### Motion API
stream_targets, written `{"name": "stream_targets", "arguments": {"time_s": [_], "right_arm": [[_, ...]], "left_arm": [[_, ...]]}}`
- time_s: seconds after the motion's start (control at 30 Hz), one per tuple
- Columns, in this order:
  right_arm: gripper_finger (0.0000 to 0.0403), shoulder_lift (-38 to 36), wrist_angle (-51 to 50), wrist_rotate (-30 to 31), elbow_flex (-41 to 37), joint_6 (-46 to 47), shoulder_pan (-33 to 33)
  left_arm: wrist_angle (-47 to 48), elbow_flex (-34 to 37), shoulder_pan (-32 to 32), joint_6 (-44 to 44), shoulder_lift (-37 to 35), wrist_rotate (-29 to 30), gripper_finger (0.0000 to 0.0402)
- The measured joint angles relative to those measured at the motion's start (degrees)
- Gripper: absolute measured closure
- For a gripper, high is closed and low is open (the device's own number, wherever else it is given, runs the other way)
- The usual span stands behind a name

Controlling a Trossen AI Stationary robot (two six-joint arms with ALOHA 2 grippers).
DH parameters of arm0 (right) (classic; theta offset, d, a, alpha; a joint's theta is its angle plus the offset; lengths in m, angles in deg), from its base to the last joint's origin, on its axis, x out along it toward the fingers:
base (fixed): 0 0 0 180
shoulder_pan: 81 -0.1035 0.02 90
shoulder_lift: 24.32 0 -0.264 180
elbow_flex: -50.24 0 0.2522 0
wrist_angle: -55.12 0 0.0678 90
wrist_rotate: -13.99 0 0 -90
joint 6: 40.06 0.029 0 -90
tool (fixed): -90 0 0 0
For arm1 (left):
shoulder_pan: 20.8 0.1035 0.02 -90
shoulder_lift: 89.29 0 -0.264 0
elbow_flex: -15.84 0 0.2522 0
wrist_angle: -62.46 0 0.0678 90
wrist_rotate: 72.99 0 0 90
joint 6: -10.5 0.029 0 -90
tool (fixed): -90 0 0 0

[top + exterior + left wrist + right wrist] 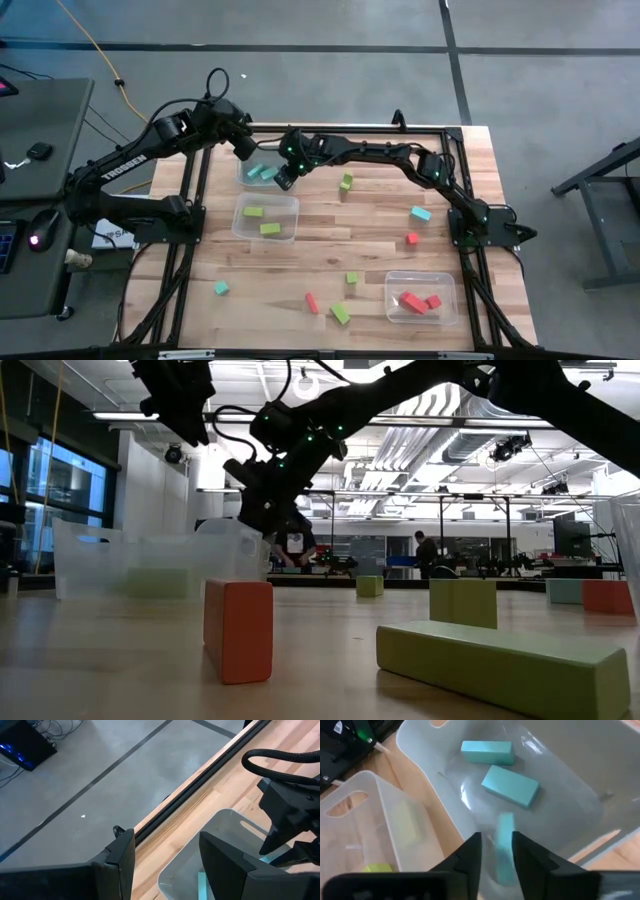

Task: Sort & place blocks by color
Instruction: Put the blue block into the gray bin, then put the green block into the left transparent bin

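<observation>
Right tool over the far clear plastic bin, cyan bar between its fingers.
I see the fingers a little apart with the bar in the gap, blurred; can't tell if they grip it. Two more cyan blocks lie in that bin. Left tool hangs spread over the bin's far-left corner, holding nothing. Green blocks sit in the middle bin, red ones in the near-right bin, others loose on the worktop.
</observation>
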Motion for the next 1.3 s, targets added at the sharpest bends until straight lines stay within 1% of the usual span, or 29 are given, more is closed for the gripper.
{"name": "stream_targets", "arguments": {"time_s": [0.17,0.33,0.43,0.57,0.73,0.9,1.03,1.2,1.3], "right_arm": [[0.0254,0.0,0.5,0.4,0.0,0.0,0.1],[0.0227,-0.6,0.9,-0.6,0.0,0.0,0.1],[0.0225,-2.5,0.5,-1.2,0.0,1.0,0.4],[0.0226,-5.7,-1.2,-4.1,0.0,2.1,0.9],[0.0226,-9.7,-5.9,-4.2,0.0,2.5,0.1],[0.0226,-11.9,-13.0,-1.8,0.1,1.6,-2.7],[0.0226,-12.1,-19.8,0.0,0.1,1.7,-4.9],[0.0226,-12.1,-27.8,5.7,0.1,3.2,-7.5],[0.0226,-12.0,-31.3,7.1,0.1,4.8,-8.6]], "left_arm": [[0.0,0.0,0.0,0.0,0.0,0.0,0.0232],[0.4,0.0,0.0,0.0,0.0,0.0,0.0232],[0.8,0.0,0.0,-0.2,0.0,-0.5,0.0232],[1.0,0.0,0.0,-1.9,0.0,-3.5,0.0232],[1.3,0.0,0.0,-2.6,-1.4,-6.1,0.0232],[1.7,0.0,0.0,-3.0,-3.5,-6.2,0.0232],[1.7,0.0,0.0,-3.0,-4.8,-6.2,0.0232],[2.1,0.0,0.0,-3.0,-5.1,-6.2,0.0232],[2.1,0.0,0.0,-3.0,-5.1,-6.7,0.0232]]}}
